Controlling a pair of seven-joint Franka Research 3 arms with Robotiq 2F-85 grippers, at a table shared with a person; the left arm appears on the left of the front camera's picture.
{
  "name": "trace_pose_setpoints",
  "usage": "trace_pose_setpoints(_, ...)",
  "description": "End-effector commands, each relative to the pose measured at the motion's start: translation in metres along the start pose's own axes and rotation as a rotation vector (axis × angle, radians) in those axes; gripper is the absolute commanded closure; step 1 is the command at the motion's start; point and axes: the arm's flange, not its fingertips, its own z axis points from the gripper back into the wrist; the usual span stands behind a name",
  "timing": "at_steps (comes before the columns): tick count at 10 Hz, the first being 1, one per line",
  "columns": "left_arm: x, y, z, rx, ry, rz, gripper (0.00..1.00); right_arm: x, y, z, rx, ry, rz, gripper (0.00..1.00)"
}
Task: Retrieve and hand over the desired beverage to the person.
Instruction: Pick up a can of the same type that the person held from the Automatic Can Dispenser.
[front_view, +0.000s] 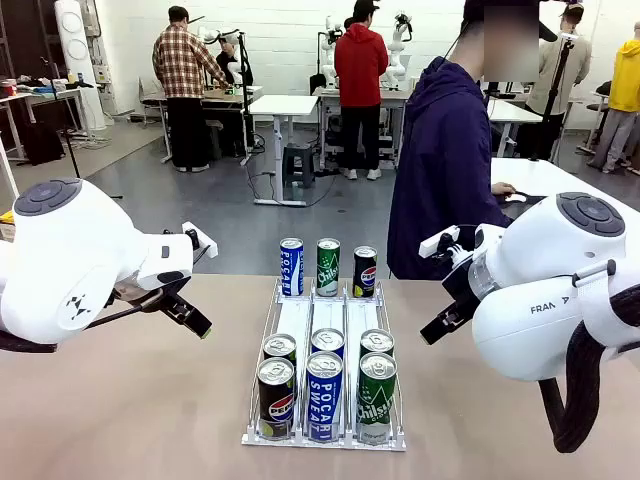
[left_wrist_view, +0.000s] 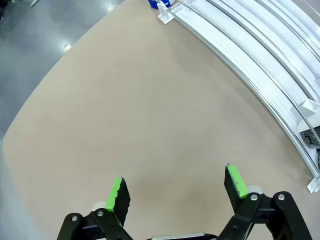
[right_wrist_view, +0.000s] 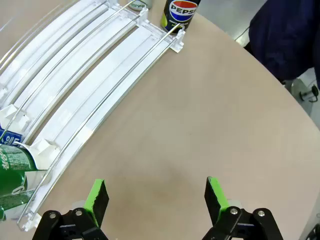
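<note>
The desired beverage isn't picked out yet, so the step probably calls for waiting on the person's cue. The nearer arm should then be dropping straight over that can, fingers straddling it clear of its neighbours. At the wire rack's (front_view: 312, 322) near end a Pepsi can (front_view: 276, 396), Pocari Sweat can (front_view: 324, 393) and Chilsung can (front_view: 376, 396) are standing in front. Three more cans (front_view: 328, 266) are waiting at its far end, and the person (front_view: 445, 170) is standing beyond its far right corner. The left gripper (left_wrist_view: 177, 187) is hovering left of the rack and the right gripper (right_wrist_view: 156, 197) right of it, both tilting down over the tabletop (left_wrist_view: 125, 110), fingers spread, empty.

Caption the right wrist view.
Open right gripper hovers over the table beside white can rack, Pepsi can at its end.
</note>
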Motion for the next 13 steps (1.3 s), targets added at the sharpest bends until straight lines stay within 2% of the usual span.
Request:
trace_pose_setpoints(1,0.0000,0.0000,0.0000,0.000,0.000,0.000,0.00,0.0000,0.0000,0.0000,0.000,0.000,0.000,0.00)
trace_pose_setpoints(13,0.0000,0.0000,0.0000,0.000,0.000,0.000,0.00,0.0000,0.0000,0.0000,0.000,0.000,0.000,0.00)
